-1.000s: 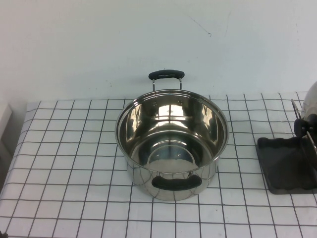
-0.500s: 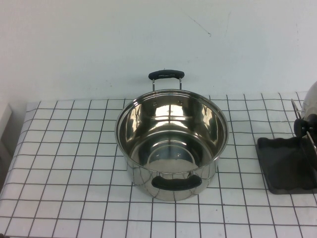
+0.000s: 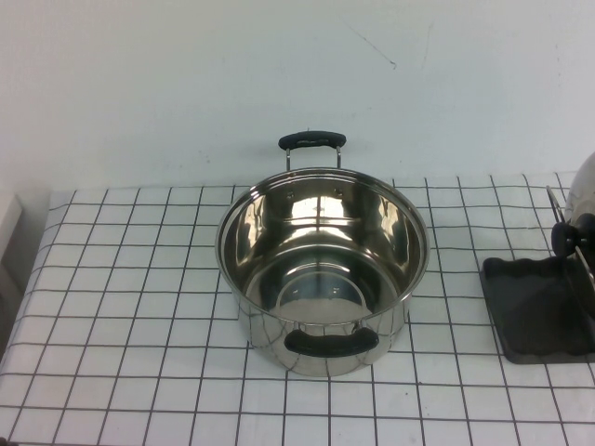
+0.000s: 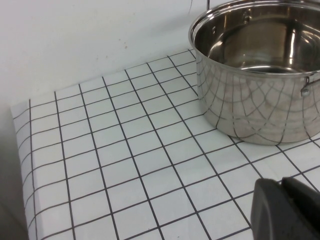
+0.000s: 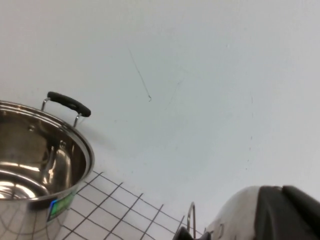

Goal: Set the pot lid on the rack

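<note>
The pot lid point(image 3: 585, 189) stands on edge at the far right edge of the high view, its black knob point(image 3: 571, 236) facing the pot. It leans among the thin wire bars point(image 3: 555, 203) of the rack point(image 3: 536, 311), a dark grey tray on the table's right side. In the right wrist view the lid point(image 5: 234, 216) and one wire bar point(image 5: 190, 218) show just behind my right gripper point(image 5: 283, 193), which is shut and empty. My left gripper point(image 4: 281, 183) is shut and empty, low over the tiles in front and to the left of the pot. Neither arm shows in the high view.
A deep steel pot point(image 3: 323, 264) with two black handles stands open in the middle of the checked tablecloth point(image 3: 130, 307); it also shows in the left wrist view point(image 4: 260, 70) and the right wrist view point(image 5: 35, 160). A white wall rises behind the table.
</note>
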Controlling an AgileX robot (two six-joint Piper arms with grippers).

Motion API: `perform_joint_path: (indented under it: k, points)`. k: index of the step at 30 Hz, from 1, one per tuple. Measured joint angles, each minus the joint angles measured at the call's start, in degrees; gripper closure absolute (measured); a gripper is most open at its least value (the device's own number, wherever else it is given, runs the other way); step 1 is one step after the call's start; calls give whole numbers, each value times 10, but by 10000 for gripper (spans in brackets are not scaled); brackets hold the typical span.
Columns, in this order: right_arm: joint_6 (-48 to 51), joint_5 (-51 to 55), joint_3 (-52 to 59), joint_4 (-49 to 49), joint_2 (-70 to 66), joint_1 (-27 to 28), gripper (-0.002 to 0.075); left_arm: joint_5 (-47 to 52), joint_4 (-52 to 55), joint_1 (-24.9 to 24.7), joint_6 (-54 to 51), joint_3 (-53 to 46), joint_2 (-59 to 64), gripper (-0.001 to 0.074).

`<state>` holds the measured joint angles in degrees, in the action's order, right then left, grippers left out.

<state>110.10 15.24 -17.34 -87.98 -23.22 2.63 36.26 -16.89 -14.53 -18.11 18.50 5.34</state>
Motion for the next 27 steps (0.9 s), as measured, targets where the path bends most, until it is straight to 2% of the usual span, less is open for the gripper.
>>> perform_joint_path:
  k: [3, 5, 6, 11, 13, 16, 20, 27]
  points:
    - [4, -9, 4, 5, 13, 0, 727, 0, 0, 0, 0, 0, 0, 736]
    - [-69, -11, 11, 78, 31, 0, 727, 1, 0, 0, 0, 0, 0, 736]
    - [-130, -12, 14, 133, 43, 0, 727, 1, 0, 0, 0, 0, 0, 736]
    - [-643, 26, 59, 604, 108, 0, 727, 1, 0, 0, 0, 0, 0, 736]
    - [-793, 25, 85, 748, 145, 0, 727, 1, 0, 0, 0, 0, 0, 736]
    - [-936, 13, 117, 869, 194, 0, 727, 1, 0, 0, 0, 0, 0, 736]
    - [-1023, 8, 166, 921, 236, 0, 727, 1, 0, 0, 0, 0, 0, 736]
    - [-1032, 19, 189, 918, 239, -1, 727, 1, 0, 0, 1, 0, 0, 736]
